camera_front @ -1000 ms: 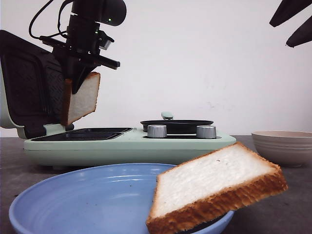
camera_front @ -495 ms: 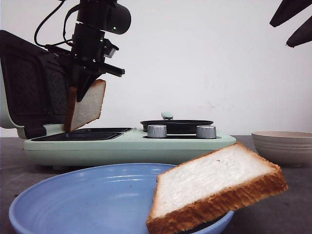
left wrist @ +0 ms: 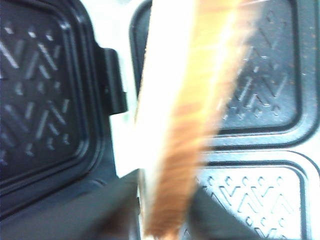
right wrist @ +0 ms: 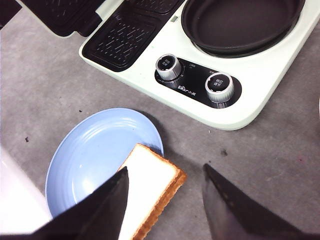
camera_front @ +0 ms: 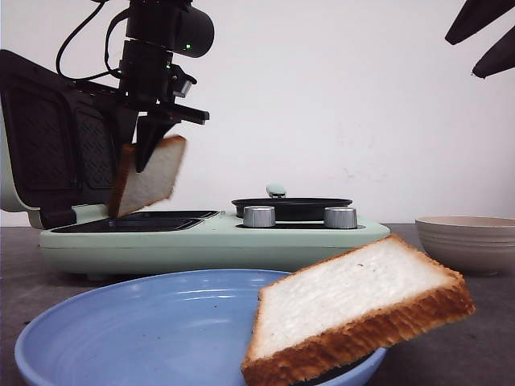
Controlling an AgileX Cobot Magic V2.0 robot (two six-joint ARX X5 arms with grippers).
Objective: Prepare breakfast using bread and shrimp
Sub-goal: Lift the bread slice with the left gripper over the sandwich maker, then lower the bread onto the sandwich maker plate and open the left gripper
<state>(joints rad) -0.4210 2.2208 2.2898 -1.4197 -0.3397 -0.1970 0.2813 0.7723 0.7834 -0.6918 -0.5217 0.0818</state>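
Observation:
One bread slice (camera_front: pixel 149 181) stands tilted over the black sandwich plate (camera_front: pixel 137 219) of the green breakfast maker, its lower edge at the plate. It is blurred in the left wrist view (left wrist: pixel 190 100) while the plate behind it is sharp. My left gripper (camera_front: pixel 145 157) is right above it, its jaws slightly apart on either side of the slice's top edge (left wrist: pixel 167 220). The second bread slice (camera_front: pixel 354 305) leans on the rim of the blue plate (camera_front: pixel 145 322). My right gripper (right wrist: pixel 165 170) hangs open and empty high above that slice (right wrist: pixel 150 185). The shrimp is not in view.
The breakfast maker (camera_front: pixel 209 237) has its black lid (camera_front: pixel 48 145) open upright at the left, a round black pan (camera_front: pixel 291 207) and two silver knobs (camera_front: pixel 259 215). A beige bowl (camera_front: pixel 467 241) stands at the right, its contents hidden. The table is grey.
The left gripper lowered the slice toward the sandwich plate and moved slightly right. Now the slice tips further over to the right and blurs, loose between the jaws. The right arm is still.

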